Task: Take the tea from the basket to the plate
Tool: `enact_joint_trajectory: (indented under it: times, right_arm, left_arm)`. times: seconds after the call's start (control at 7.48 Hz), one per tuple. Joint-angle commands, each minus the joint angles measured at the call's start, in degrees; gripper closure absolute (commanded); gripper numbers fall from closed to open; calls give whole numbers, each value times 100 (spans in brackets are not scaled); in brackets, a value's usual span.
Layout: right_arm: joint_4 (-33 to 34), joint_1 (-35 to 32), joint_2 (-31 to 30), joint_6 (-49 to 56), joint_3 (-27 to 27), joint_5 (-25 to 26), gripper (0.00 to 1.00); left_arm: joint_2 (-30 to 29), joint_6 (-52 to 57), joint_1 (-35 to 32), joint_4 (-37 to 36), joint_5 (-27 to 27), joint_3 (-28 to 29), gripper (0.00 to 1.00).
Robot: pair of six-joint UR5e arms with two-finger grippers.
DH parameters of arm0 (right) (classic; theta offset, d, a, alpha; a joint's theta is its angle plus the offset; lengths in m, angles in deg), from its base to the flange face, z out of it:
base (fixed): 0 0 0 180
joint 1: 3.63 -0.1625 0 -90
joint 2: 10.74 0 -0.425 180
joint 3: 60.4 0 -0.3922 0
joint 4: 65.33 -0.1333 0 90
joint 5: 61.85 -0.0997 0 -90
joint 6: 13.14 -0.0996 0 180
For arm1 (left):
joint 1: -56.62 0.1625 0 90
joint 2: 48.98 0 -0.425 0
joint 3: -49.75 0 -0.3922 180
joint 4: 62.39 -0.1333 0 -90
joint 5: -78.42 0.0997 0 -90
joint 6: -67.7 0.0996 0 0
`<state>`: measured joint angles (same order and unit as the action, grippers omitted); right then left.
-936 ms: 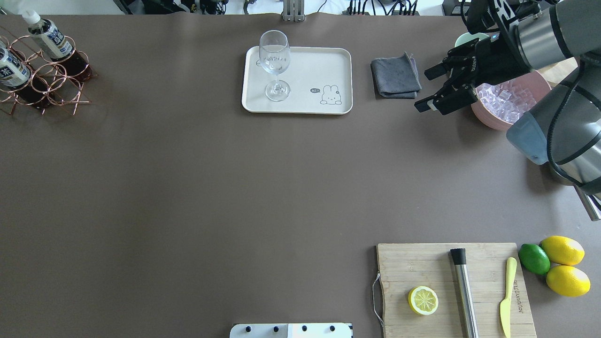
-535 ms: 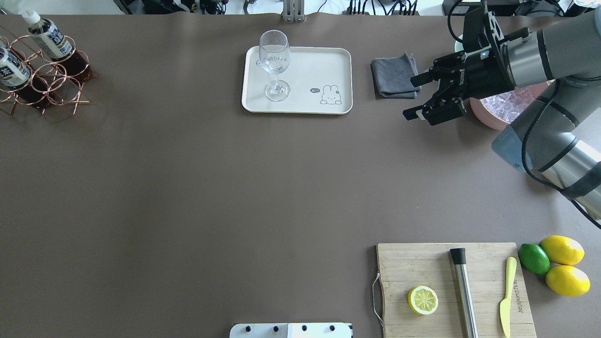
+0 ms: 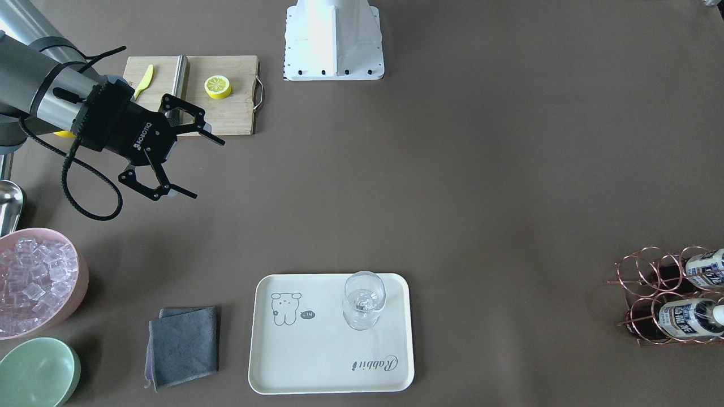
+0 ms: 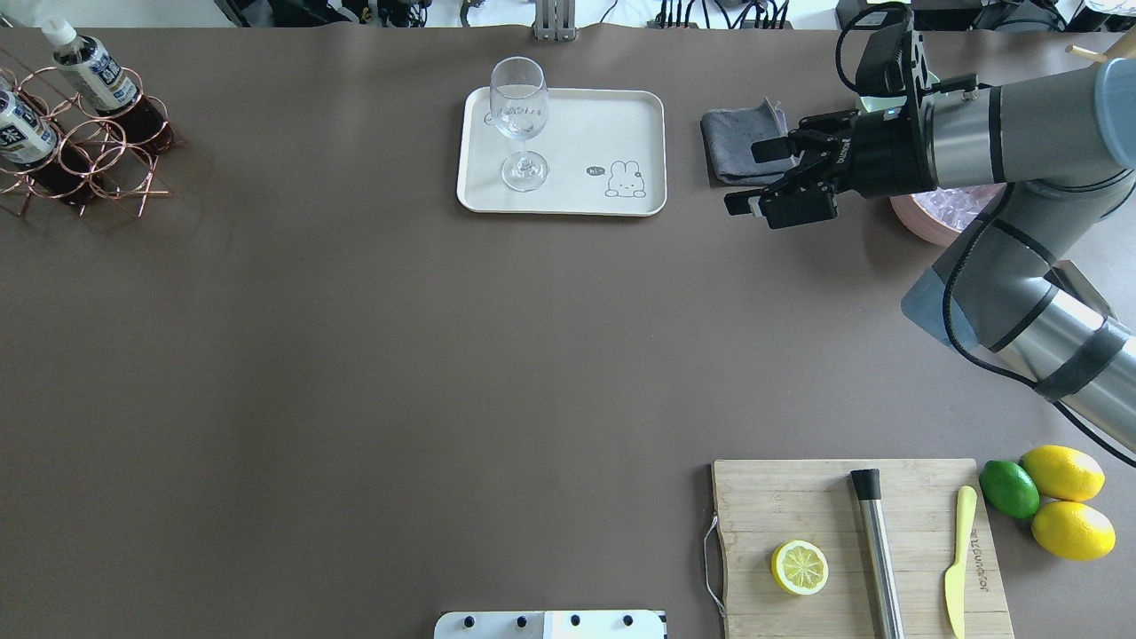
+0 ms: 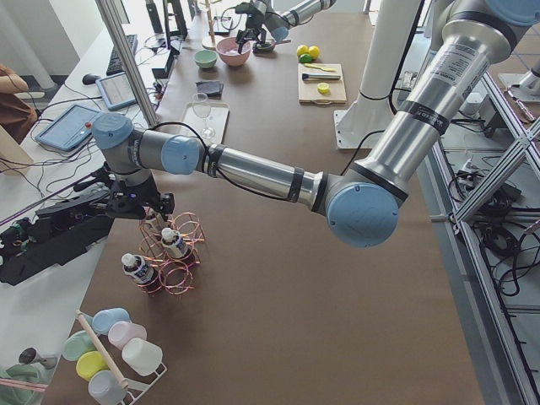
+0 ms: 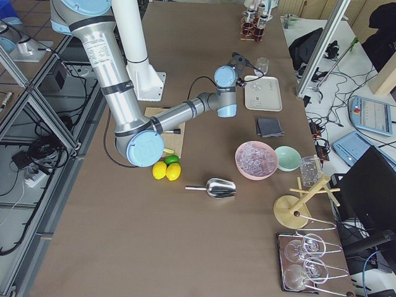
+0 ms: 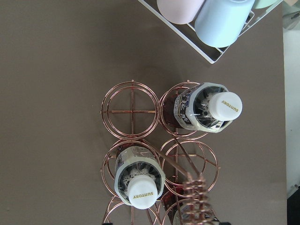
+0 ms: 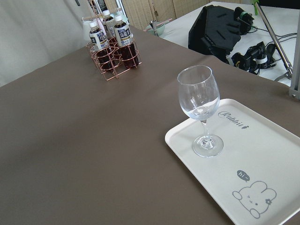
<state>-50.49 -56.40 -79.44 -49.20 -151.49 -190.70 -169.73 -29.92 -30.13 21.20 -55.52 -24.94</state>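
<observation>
Tea bottles (image 4: 93, 71) (image 4: 22, 133) with white caps stand in the copper wire basket (image 4: 115, 164) at the table's far left. The left wrist view looks straight down on two of them (image 7: 206, 108) (image 7: 138, 180) in the basket (image 7: 132, 111). My left gripper (image 5: 152, 221) hovers over the basket; it is open. The cream Rabbit plate (image 4: 586, 115) holds a wine glass (image 4: 519, 115). My right gripper (image 4: 747, 177) is open and empty, right of the plate, in front of a grey cloth.
A grey cloth (image 4: 745, 146), a pink ice tub (image 3: 34, 282) and a green bowl (image 3: 37, 373) lie right of the plate. A cutting board (image 4: 905, 479) with a lemon half, muddler and knife sits front right, beside lemons and a lime (image 4: 1065, 497). A cup rack (image 7: 211, 23) stands by the basket.
My right gripper has moved left, away from the ice tub and toward the plate, staying open. The bottles, basket and plate have not moved.
</observation>
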Motion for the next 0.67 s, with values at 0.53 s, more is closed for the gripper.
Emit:
enact_joint_trajectory:
  times: [0.53]
  right_arm:
    - [-1165,697,340,722,-15,221,0]
  left_arm:
    - [7,6,-17,-1155,18,-954,100]
